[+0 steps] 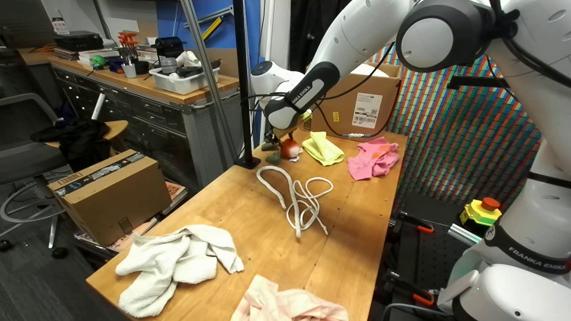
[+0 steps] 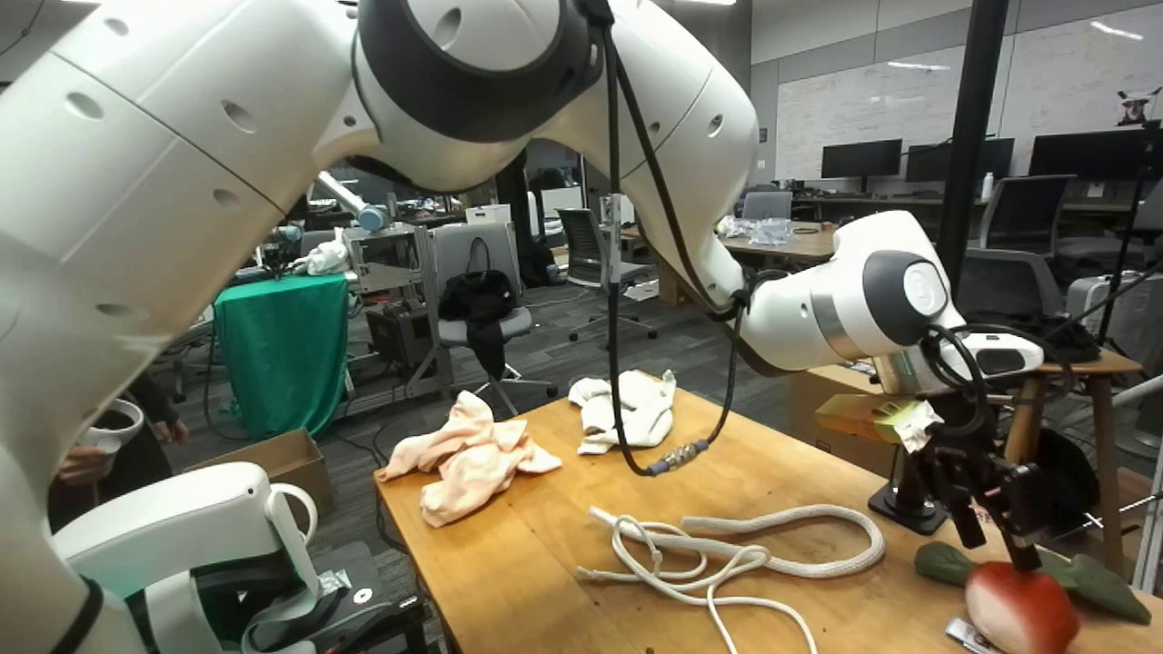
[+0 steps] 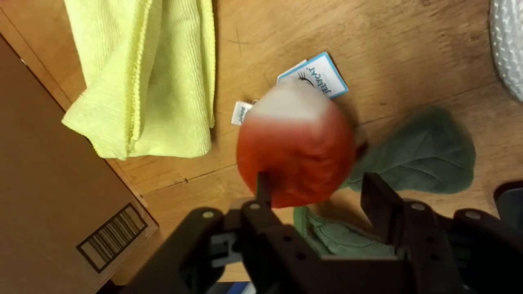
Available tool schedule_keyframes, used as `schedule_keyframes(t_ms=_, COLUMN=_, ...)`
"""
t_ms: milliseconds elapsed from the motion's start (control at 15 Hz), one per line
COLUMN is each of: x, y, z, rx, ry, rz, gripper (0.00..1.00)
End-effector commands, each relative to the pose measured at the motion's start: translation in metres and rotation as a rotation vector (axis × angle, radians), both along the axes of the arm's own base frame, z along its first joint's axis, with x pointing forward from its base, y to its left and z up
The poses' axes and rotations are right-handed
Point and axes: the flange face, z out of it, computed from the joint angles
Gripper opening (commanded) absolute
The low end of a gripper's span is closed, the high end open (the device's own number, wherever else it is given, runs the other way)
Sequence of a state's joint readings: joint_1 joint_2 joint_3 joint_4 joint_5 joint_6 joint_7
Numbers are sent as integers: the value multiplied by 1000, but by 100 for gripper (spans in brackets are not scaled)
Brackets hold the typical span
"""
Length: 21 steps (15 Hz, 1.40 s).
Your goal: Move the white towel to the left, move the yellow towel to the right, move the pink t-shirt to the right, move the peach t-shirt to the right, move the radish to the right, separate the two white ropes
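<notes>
Spread, my black gripper stands at the round red-and-white plush radish, probably placed. Two crossing white cord ropes and perhaps the pale-peach fabric t-shirt remain.

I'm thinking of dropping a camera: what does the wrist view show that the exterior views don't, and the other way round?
Only the wrist view lets you read JELLYCAT on the tag by the radish, and shows a small cross mark on the tabletop.

Only exterior views show the white towel and peach t-shirt, in both, and the red button, in an exterior view.

All share radish, green leaves, claw and white rope; the yellow towel shows in an exterior view and the wrist view.
</notes>
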State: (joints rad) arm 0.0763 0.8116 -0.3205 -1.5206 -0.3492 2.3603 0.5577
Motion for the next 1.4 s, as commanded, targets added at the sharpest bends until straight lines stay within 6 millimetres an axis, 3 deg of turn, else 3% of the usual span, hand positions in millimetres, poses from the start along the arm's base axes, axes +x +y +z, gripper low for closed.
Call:
schedule_keyframes(t_ms=0, x=2, y=4, z=13, rx=-29, ry=-16, rz=10, gripper=91)
schedule_keyframes(t_ms=67, x=0, y=6, z=16, rx=-29, ry=-15, rz=16, gripper=100)
schedule_keyframes(t_ms=533, x=-30, y=43, z=34, rx=-21, ry=29, rz=50, gripper=100)
schedule_keyframes(t_ms=1333, x=-149, y=140, z=32, rx=111, ry=183, rz=139, gripper=100)
